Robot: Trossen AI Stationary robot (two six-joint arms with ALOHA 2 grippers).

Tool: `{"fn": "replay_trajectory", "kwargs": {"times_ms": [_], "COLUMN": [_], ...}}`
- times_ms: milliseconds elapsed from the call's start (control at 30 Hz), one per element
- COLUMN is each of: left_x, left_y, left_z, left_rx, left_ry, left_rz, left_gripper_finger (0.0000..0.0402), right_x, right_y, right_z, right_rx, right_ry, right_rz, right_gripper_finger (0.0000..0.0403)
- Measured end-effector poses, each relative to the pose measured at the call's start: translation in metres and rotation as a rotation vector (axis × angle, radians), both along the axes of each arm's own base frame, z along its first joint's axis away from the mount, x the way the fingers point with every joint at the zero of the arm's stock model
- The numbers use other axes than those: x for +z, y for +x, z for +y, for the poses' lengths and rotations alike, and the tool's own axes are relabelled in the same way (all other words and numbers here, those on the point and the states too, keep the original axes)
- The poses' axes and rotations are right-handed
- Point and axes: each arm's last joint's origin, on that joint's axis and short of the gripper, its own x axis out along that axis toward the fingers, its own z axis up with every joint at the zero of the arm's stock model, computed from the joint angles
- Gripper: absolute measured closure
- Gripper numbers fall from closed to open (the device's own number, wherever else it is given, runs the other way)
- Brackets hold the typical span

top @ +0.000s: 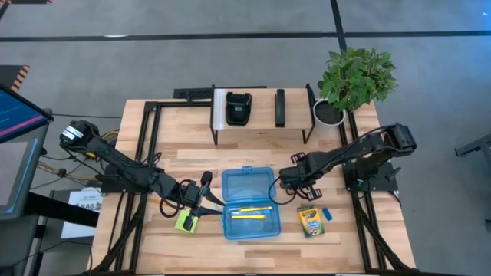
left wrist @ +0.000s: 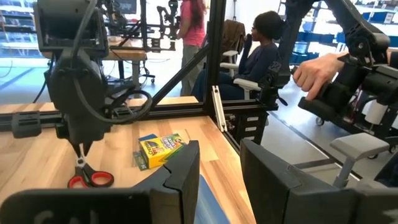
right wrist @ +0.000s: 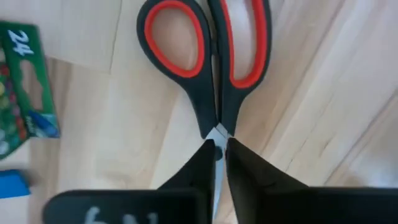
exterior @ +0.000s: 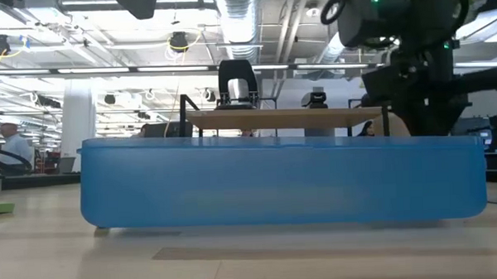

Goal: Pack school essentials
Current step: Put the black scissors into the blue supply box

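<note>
The right pincer (right wrist: 217, 163) is reaching down just right of the blue plastic case (top: 248, 202), and its 2 fingers (right wrist: 193, 171) are closing on the blades of the red-handled scissors (right wrist: 211, 68), which are lying flat on the desk (top: 368, 245). In the left wrist view the scissors' handles are resting on the wood directly beneath that pincer.

The case is sitting at the desk's centre with its lid open, and 2 yellow pencils (top: 249, 212) are lying inside it. The crayon box (top: 309, 221) is lying at about 4 o'clock from the case, with the tiny blue eraser (top: 327, 214) just beside it at 3 o'clock. The lime-green sticky-note pad (top: 186, 221) is lying at the case's 9 o'clock.

The left pincer (top: 201, 201) is hovering next to the sticky-note pad, its fingers (left wrist: 180, 174) standing apart and grasping nothing.

A potted plant (top: 354, 77) is standing at the desk's 1 o'clock corner.
</note>
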Motion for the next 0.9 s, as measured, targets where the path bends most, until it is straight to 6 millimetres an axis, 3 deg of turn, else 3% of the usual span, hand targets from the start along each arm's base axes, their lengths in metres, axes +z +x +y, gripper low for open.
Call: {"fn": "replay_trajectory", "kwargs": {"times_ms": [100,200,467,600,733,900], "left_x": [0.000,0.000,0.000,0.000,0.000,0.000], "left_y": [0.000,0.000,0.000,0.000,0.000,0.000], "left_z": [0.000,-0.001,-0.001,-0.001,-0.001,-0.001], "left_rx": [-0.008,-0.018,-0.018,-0.018,-0.018,-0.018], "left_ry": [-0.006,-0.008,-0.008,-0.006,-0.004,-0.005], "left_rz": [0.003,0.003,0.004,0.004,0.003,0.003], "left_gripper_finger": [0.0299,0.0299,0.0299,0.0299,0.0299,0.0299], "right_x": [0.001,-0.002,-0.020,-0.032,-0.042,-0.048], "right_y": [0.001,-0.002,-0.013,-0.015,-0.017,-0.020], "right_z": [-0.001,-0.003,-0.014,-0.015,-0.018,-0.022], "right_rx": [-0.031,-0.058,-0.145,-0.142,-0.142,-0.156], "right_ry": [0.015,0.029,0.019,0.028,0.039,0.053], "right_rz": [-0.006,0.015,0.040,-0.002,-0.051,-0.052], "right_gripper_finger": [0.0358,0.0337,0.0208,0.0164,0.0159,0.0184]}}
